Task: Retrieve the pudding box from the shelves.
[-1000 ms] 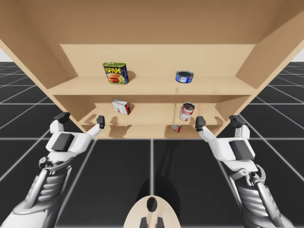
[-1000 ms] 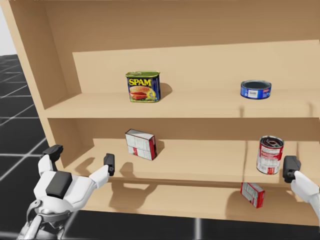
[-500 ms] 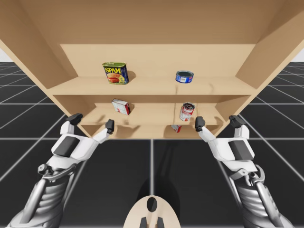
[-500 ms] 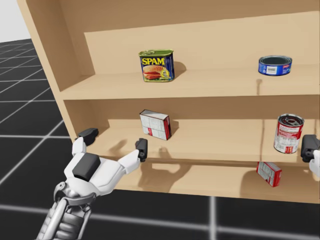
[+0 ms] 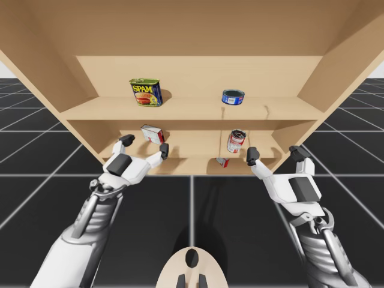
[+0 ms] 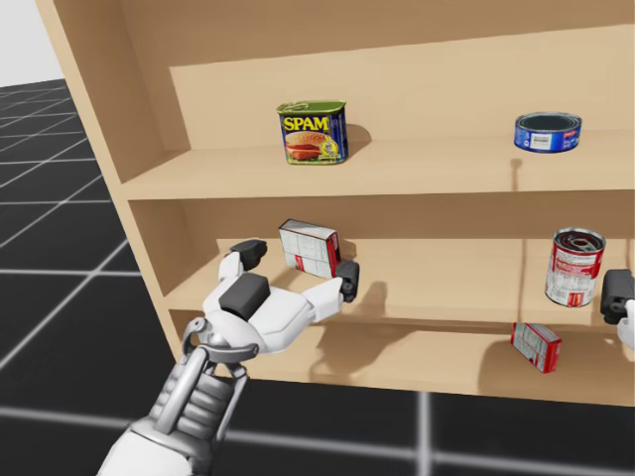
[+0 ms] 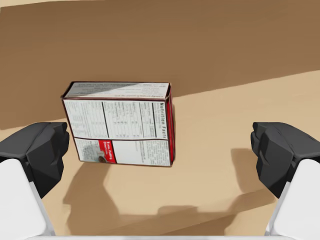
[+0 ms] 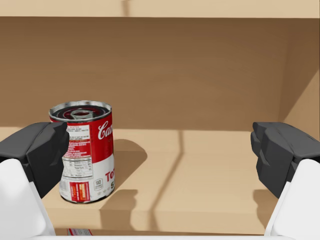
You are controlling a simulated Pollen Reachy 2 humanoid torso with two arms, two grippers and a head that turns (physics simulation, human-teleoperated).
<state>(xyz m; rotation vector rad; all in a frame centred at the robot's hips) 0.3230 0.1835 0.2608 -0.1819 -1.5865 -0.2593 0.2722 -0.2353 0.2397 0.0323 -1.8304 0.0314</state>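
1. Pale wooden shelves (image 5: 192,114) fill the backdrop, standing on a dark gridded floor (image 5: 36,156).
2. My left gripper (image 5: 144,146) is spread wide and holds nothing, and is reaching into the middle shelf.
3. My right gripper (image 5: 273,154) is just as wide and empty, facing a red-and-white cylindrical tin can (image 8: 82,150).
4. The white-and-red cardboard pudding box (image 7: 117,125) stands upright on the middle shelf, just ahead of my left fingers and untouched. I judge it light, stiff but crushable, so I'd pinch its two narrow ends gently.
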